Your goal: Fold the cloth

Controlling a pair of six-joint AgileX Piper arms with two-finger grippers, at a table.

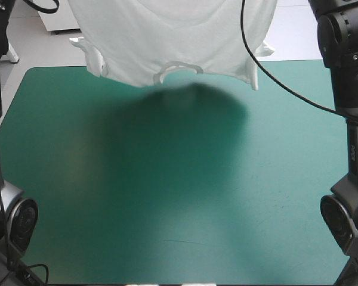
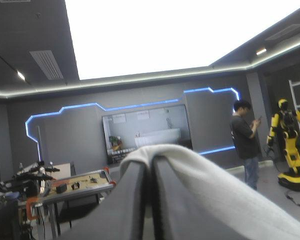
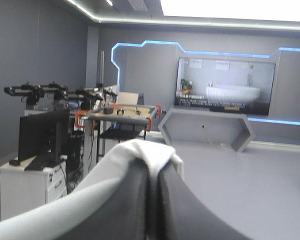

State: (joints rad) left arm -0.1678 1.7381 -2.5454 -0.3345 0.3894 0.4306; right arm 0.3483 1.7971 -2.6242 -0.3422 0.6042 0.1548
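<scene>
The T-shirt (image 1: pixel 173 36) is held raised over the far edge of the table (image 1: pixel 167 208), with the neck opening hanging lowest. Its upper edge is pinched in the all-but-closed left gripper (image 2: pixel 151 161) and right gripper (image 3: pixel 153 169), with white cloth draped over the tips of each.

The T-shirt (image 1: pixel 173 36) runs off the high view's top edge, so where it is held lies out of sight. Its hanging collar (image 1: pixel 179 67) is blurred. In the wrist views, cloth drapes over the left gripper (image 2: pixel 151 162) and right gripper (image 3: pixel 152 167) alike, hiding their tips.
</scene>
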